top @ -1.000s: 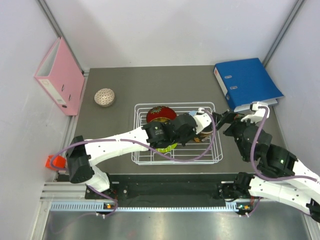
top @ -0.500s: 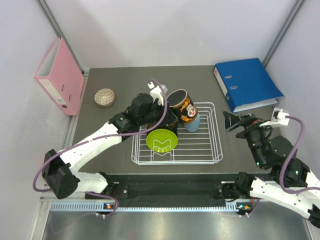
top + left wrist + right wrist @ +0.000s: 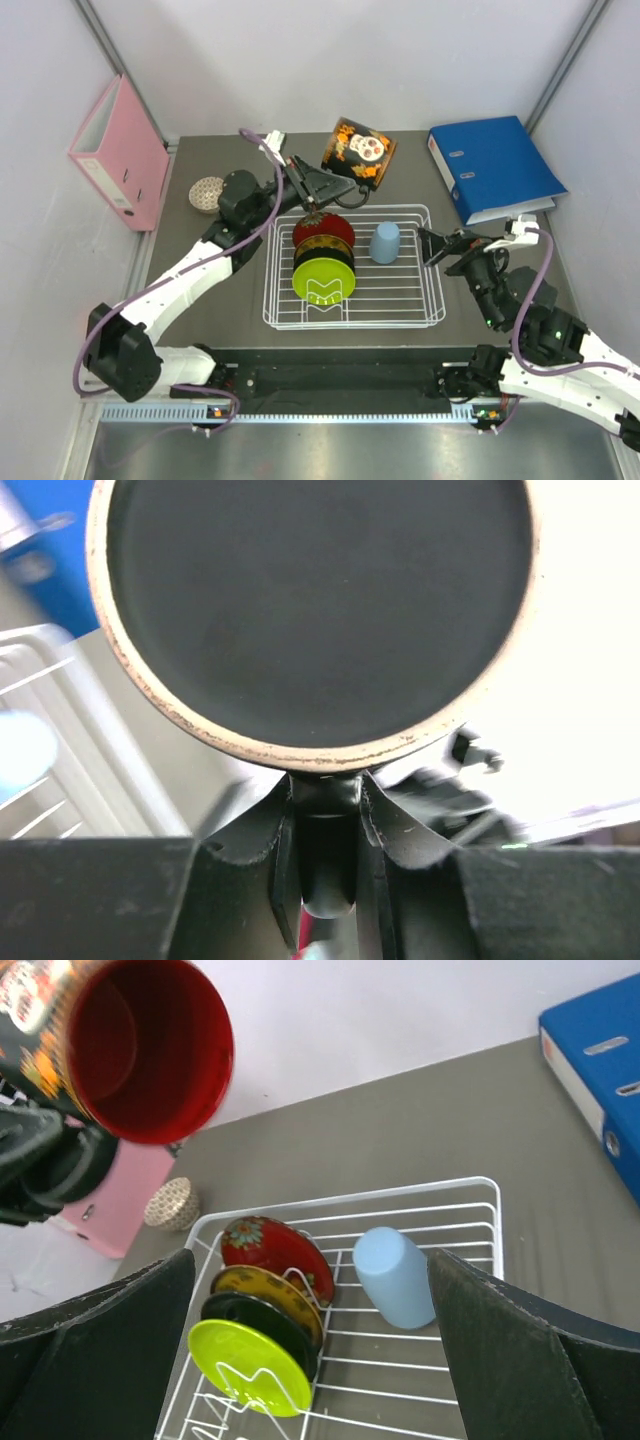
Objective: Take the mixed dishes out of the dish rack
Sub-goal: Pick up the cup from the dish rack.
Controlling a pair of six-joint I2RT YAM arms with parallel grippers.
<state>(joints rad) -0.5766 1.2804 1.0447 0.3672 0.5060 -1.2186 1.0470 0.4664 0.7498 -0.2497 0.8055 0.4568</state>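
Since the earlier frames the left arm has carried the mug (image 3: 358, 152) from above the rack's far side to a spot past its far rim, and the right gripper (image 3: 432, 248) has edged nearer the rack's right side. On the dark grey table (image 3: 410, 165) the white wire dish rack (image 3: 395, 290) sits at the middle, with a blue binder (image 3: 495, 165) lying flat at the far right corner and a pink binder (image 3: 120, 150) leaning against the left wall. Standing on edge in a row in the rack's left half are a red bowl (image 3: 322, 228) farthest back, a yellow-and-black plate (image 3: 322, 252) next, and a lime-green bowl (image 3: 323, 282) nearest the arms. The mug, dark with an orange pattern and red inside, hangs tilted in the air, clear of the rack. The left gripper (image 3: 325, 810) has its fingers clamped on the mug's handle, with the mug's dark base facing the wrist camera. A pale blue cup (image 3: 385, 242) stands upside down on the wires to the right of the red bowl. A small beige bowl (image 3: 207, 193) rests on the table near the pink binder, well apart from the rack. The right gripper holds nothing, its fingers spread wide.
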